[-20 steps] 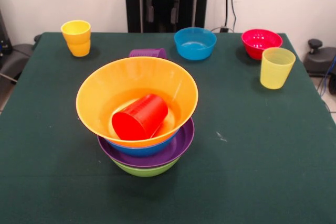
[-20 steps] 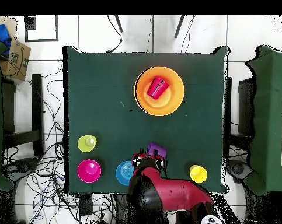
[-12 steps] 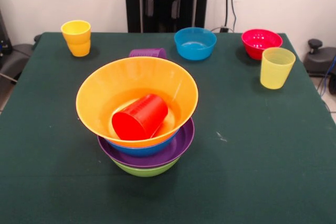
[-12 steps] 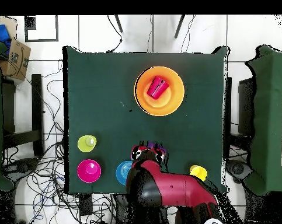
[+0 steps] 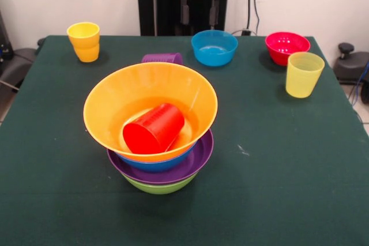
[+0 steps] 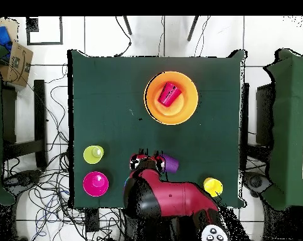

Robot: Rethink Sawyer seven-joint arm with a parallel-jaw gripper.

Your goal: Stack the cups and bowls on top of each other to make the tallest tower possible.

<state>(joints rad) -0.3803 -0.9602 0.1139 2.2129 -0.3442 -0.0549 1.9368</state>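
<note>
Front view showed us the tower (image 5: 158,148) near the middle of the table (image 5: 288,171): a green bowl (image 5: 160,187) at the bottom, a purple bowl (image 5: 190,165) on it, a blue bowl (image 5: 155,164) above that, and the wide orange bowl (image 5: 115,102) on top. Inside the orange bowl we saw the red cup (image 5: 153,128) lying on its side, its mouth turned toward the camera and to the left.

Just behind the tower lay the purple cup (image 5: 162,58), mostly hidden by the orange rim. Farther back we noted the small blue bowl (image 5: 214,47) upright, the red-pink bowl (image 5: 286,46) beside the back right corner, the pale yellow cup (image 5: 303,74) standing just in front of it, and the orange-yellow cup (image 5: 85,41) standing at the back left corner.

We found the gripper (image 5: 200,11) at the top edge of this view, hanging high above the table on the near side of the small blue bowl, well apart from the tower. Its two dark fingers (image 5: 185,12) hung with a gap between them and nothing held.

From overhead, we saw the arm (image 6: 169,201) covering the small blue bowl, with the purple cup (image 6: 171,164) just beside its head and the orange bowl (image 6: 186,107) well beyond.
</note>
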